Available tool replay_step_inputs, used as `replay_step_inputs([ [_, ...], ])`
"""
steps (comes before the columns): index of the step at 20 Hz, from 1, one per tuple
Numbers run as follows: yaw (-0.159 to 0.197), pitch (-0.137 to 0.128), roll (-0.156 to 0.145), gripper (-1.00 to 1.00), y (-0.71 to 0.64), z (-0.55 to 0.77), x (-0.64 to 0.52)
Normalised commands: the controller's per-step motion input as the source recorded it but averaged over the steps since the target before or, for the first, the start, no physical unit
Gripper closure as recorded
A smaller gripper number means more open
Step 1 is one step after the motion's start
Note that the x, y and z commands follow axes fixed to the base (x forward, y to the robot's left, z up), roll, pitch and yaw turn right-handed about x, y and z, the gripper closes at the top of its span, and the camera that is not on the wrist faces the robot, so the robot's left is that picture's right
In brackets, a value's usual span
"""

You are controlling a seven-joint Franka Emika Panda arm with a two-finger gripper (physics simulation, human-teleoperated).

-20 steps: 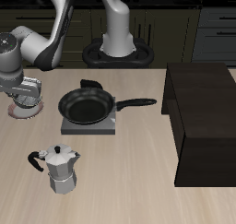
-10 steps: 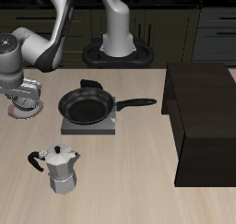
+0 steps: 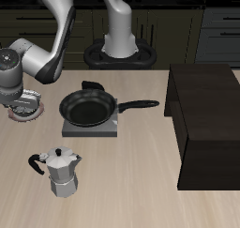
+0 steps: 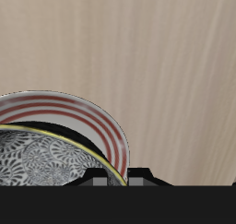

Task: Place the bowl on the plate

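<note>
Wooden table: bowl on plate, at 9 o'clock from pan. Gripper lower than before, grip indiscernible. Moka pot nearer front.

The frying pan sits on a small grey stove plate near the middle of the pale wooden desk, its handle pointing toward a large dark box. Beside the pan, at the desk's edge away from the box, the end effector hangs low over the bowl, which rests on the plate; whether its fingers grip the bowl is unclear. The moka pot stands nearer the front edge than the pan.
</note>
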Motion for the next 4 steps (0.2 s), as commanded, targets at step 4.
replay_step_inputs([
  [4, 0.011, 0.057, 0.019, -1.00, 0.13, -0.11, -0.09],
])
